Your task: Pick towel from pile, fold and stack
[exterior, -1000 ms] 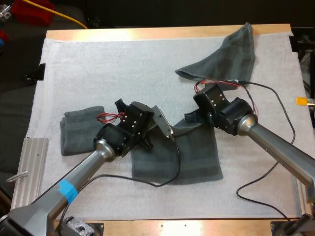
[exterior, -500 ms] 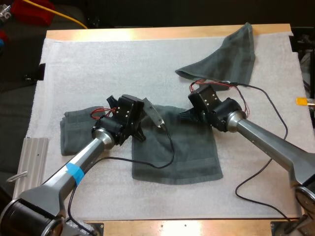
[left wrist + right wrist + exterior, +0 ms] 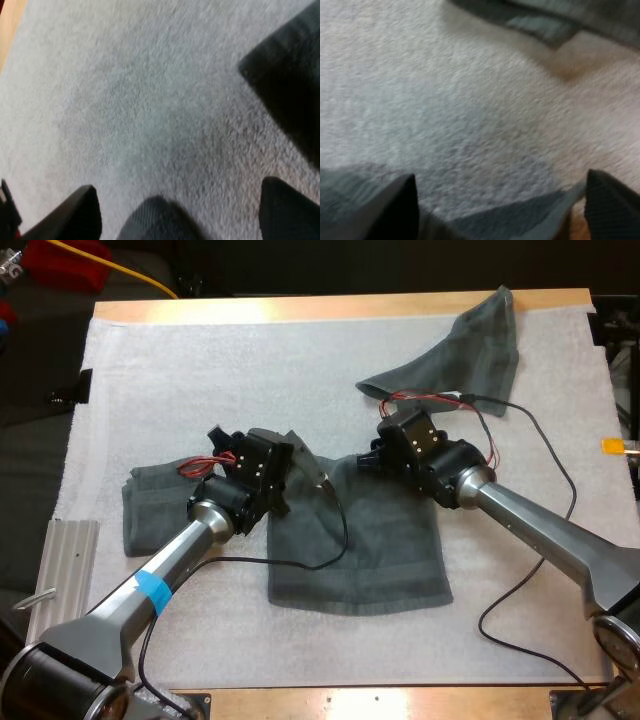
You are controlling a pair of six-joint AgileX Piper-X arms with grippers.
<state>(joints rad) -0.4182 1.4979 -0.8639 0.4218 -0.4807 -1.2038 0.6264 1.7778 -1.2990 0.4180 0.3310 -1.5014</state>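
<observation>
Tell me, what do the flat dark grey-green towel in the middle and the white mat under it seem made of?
The flat dark grey-green towel looks like soft woven cloth, probably terry: matte, limp, gently creased. The white mat looks like thin foam or fleece, matte with a fine pebbled grain; which one is unclear.

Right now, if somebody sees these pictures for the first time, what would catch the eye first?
First, the left claw and the right claw, both open, over the far edge of the flat towel in the middle of the white mat. Then the crumpled towel at the mat's far right corner, and the folded towel on the left side.
</observation>
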